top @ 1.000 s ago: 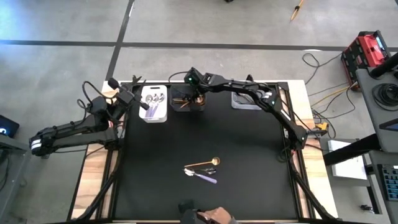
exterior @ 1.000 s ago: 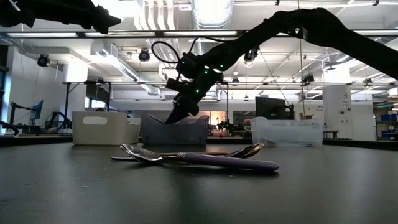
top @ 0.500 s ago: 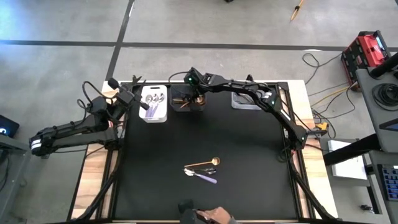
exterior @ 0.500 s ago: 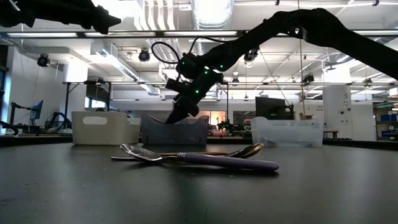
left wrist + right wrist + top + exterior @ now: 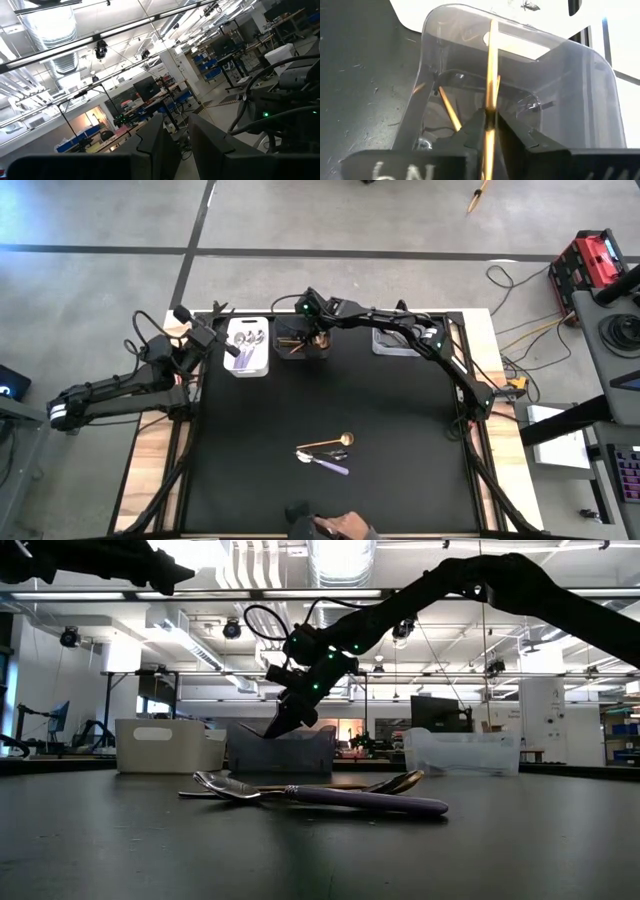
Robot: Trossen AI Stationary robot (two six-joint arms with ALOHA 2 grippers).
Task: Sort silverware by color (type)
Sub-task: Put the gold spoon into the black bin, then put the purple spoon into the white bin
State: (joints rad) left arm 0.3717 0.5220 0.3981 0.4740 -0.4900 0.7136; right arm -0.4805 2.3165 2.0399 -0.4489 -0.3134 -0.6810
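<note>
My right gripper [image 5: 318, 338] hangs over the dark bin [image 5: 295, 340] at the far edge and is shut on a thin gold utensil [image 5: 490, 60]. More gold pieces [image 5: 449, 107] lean inside that bin. My left gripper [image 5: 232, 350] waits open at the white bin [image 5: 248, 346], which holds lilac-handled spoons; its wrist view looks up into the room. Mid-table, a gold spoon [image 5: 327, 443] and a lilac-handled spoon [image 5: 327, 463] lie flat, the lilac one in front in the low view [image 5: 350, 800]. My right gripper pinches the gold utensil's slim handle [image 5: 490, 107] between its two fingers [image 5: 472, 132]. It comes from above, slanting down into the dark bin. The handle runs on along the fingers, past their tips, over the bin's inside [image 5: 520, 107]. Its far end is hard to make out.
A clear bin [image 5: 393, 340] stands to the right of the dark one on the far edge. A person's hand [image 5: 345, 527] shows at the near edge. The black mat [image 5: 400, 430] is bare around the two spoons and the dark-handled utensil between them.
My right gripper has stayed over the dark bin, still shut on the gold utensil. The spoons mid-table have not moved.
</note>
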